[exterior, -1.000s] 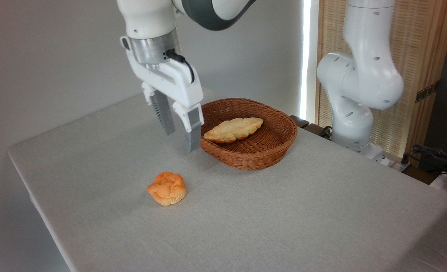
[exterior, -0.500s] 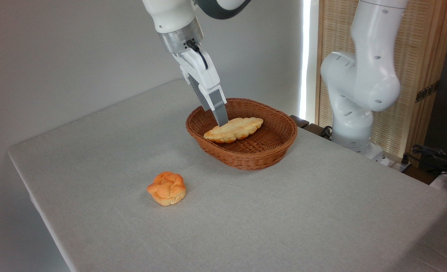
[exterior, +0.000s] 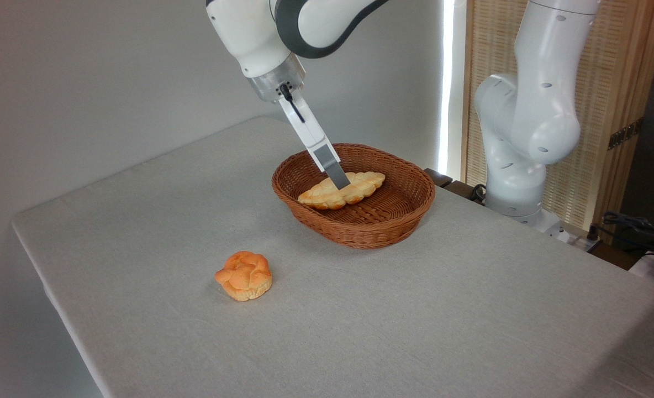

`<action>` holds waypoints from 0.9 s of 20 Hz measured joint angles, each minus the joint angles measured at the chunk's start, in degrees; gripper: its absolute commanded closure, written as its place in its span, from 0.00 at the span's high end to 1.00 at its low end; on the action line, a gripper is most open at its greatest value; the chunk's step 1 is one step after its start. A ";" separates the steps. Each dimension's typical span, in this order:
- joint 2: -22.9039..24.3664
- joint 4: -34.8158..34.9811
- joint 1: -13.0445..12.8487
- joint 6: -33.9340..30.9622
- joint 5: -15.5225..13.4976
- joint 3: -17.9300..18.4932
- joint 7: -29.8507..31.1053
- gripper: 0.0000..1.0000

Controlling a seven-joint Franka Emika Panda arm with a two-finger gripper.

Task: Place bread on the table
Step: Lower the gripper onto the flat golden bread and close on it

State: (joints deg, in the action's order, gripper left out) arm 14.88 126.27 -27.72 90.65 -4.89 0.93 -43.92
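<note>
Reaching farther into the basket [exterior: 360,232] than half a second ago, the gripper [exterior: 341,182] now meets the loaf [exterior: 342,190] lying inside; its spread cannot be told edge-on. The bun [exterior: 244,275] stays on the table [exterior: 470,309].

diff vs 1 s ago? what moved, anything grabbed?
The gripper swung right from over the table beside the basket and came down, tilted, onto the braided loaf. Whether it has gripped it cannot be told. Loaf, basket and orange bun have not moved.
</note>
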 measured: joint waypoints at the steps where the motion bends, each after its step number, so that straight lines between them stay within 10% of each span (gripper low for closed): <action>1: -0.30 0.21 0.00 0.06 0.00 0.03 -0.44 1.00; 18: -7.75 0.48 -2.64 5.36 -0.17 -1.05 -0.82 1.00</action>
State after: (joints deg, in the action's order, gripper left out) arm 7.13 126.75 -30.36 96.01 -5.06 -0.13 -44.74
